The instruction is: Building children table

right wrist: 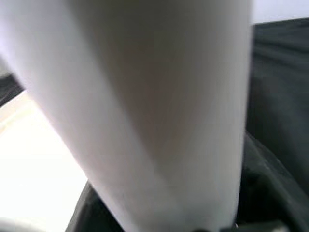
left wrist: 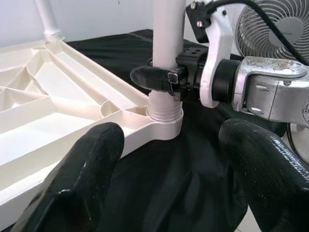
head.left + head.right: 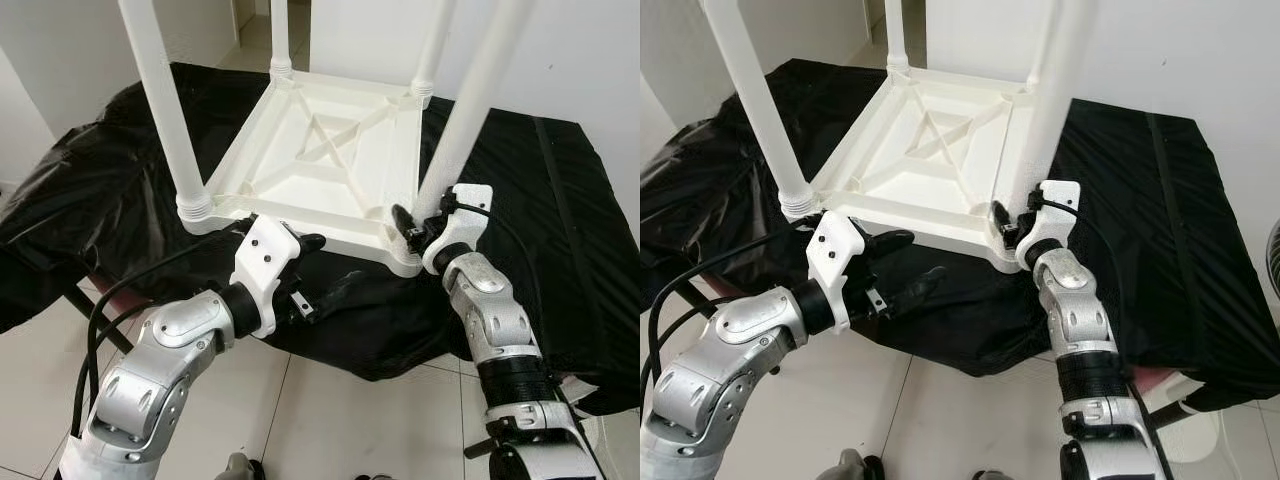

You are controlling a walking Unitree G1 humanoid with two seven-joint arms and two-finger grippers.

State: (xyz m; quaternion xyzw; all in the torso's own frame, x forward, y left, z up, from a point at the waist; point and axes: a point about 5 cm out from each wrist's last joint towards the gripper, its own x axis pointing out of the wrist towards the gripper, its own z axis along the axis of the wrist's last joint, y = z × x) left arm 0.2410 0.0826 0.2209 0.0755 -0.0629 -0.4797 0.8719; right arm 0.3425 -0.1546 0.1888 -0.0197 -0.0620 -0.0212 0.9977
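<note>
An upturned white plastic children's table top (image 3: 330,160) lies on a black cloth (image 3: 540,220), four white legs standing up from its corner sockets. The right gripper (image 2: 166,77) is clamped on the near-right leg (image 3: 470,110) just above its threaded collar (image 2: 164,107) at the table top's near-right corner. The left gripper (image 3: 902,262) hovers with fingers (image 2: 77,179) spread apart off the table top's near edge, between the two near legs and touching nothing. To seat this leg well, the right gripper likely needs to keep it upright over the socket and twist it fully home while the free gripper braces the table top. The cloth drapes loosely towards a pale tiled floor (image 3: 330,420); white walls rise beyond the table top, and a fan (image 2: 275,29) stands past the right gripper.
</note>
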